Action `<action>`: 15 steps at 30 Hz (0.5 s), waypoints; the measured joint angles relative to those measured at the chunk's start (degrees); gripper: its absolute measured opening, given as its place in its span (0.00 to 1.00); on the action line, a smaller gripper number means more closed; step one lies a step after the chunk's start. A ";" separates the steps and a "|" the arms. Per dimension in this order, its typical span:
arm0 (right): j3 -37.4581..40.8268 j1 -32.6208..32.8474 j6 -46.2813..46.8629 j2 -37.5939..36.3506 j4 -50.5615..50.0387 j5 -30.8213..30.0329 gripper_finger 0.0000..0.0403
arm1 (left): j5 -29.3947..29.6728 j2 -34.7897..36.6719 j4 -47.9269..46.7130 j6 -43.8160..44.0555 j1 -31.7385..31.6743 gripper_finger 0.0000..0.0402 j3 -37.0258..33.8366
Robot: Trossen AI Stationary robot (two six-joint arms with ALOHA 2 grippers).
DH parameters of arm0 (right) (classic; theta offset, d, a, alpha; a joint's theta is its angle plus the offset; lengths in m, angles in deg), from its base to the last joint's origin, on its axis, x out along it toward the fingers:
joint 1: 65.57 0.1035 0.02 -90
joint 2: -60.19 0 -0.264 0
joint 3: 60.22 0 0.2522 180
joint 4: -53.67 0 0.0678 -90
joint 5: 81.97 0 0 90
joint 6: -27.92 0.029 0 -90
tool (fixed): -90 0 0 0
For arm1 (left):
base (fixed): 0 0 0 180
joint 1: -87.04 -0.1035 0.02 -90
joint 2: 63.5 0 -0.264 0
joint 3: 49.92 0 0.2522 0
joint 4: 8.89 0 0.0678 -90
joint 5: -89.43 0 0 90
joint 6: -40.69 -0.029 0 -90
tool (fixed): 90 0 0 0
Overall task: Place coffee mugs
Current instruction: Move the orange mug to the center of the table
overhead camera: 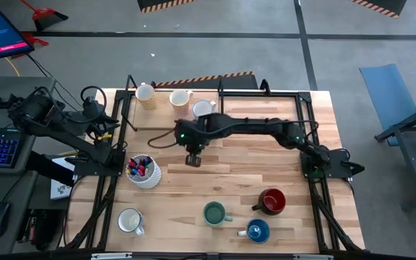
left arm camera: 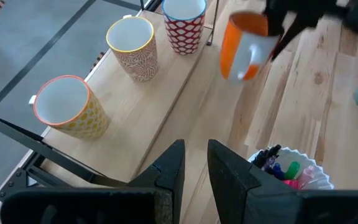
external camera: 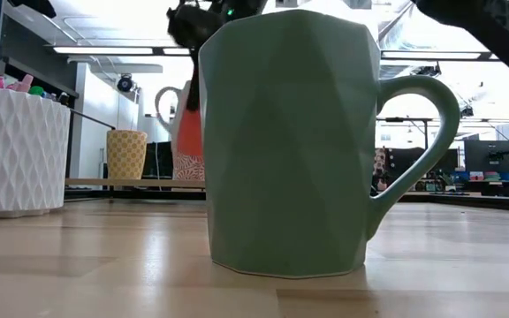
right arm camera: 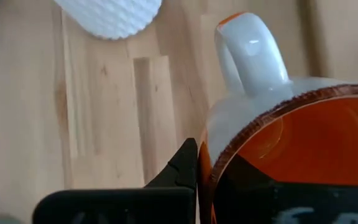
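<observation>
Pale wooden planks make up the desk (overhead camera: pixel 230 184), which stands on a grey floor with striped hazard tape beyond its far edge. Taking the white pen holder (overhead camera: pixel 144 172) as the landmark: the right pincer (overhead camera: pixel 193 158) hangs just beside it, toward the desk's middle, clamped on the rim of the orange mug (left arm camera: pixel 244 46), one finger inside the orange bowl and one outside against the white wall, with the handle (right arm camera: pixel 250 53) pointing away from the fingers. The mug is off the wood, carried in the air. Beyond the pen holder, along the far edge, three patterned cups stand in a row: a yellow-patterned one (left arm camera: pixel 70 106), an orange-leafed one (left arm camera: pixel 132 46) and a red-patterned one (left arm camera: pixel 184 18). On the near side of the pen holder sit a white mug (overhead camera: pixel 130 220), the green mug (overhead camera: pixel 214 213), the blue mug (overhead camera: pixel 257 231) and the dark red mug (overhead camera: pixel 271 201), the last two close together. The left pincer (left arm camera: pixel 194 165) waits off the desk's left edge beside the pen holder, its fingers a little apart and holding nothing. The orange mug looks like glazed ceramic: stiff, fairly heavy for a rim pinch, slick, and liable to chip if set down hard. A rim grip probably lets it swing or slip, so a slow, level descent seems wise; the wall opposite the handle is likely the steadiest hold.
</observation>
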 joint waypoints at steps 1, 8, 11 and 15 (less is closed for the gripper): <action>0.00 0.23 0.34 0.67 -0.25 0.21 0.00 | -0.02 0.00 0.01 0.03 -0.01 0.15 0.00; 0.04 1.35 1.93 4.29 -2.18 1.00 0.00 | -1.74 0.00 -0.01 1.04 0.00 0.15 0.00; -0.07 1.64 2.37 4.68 -1.84 0.96 0.00 | -2.27 0.00 -0.01 1.52 -0.01 0.15 0.00; 0.02 1.76 4.62 5.49 -1.84 0.99 0.00 | -2.32 0.00 -0.01 1.50 -0.01 0.15 0.00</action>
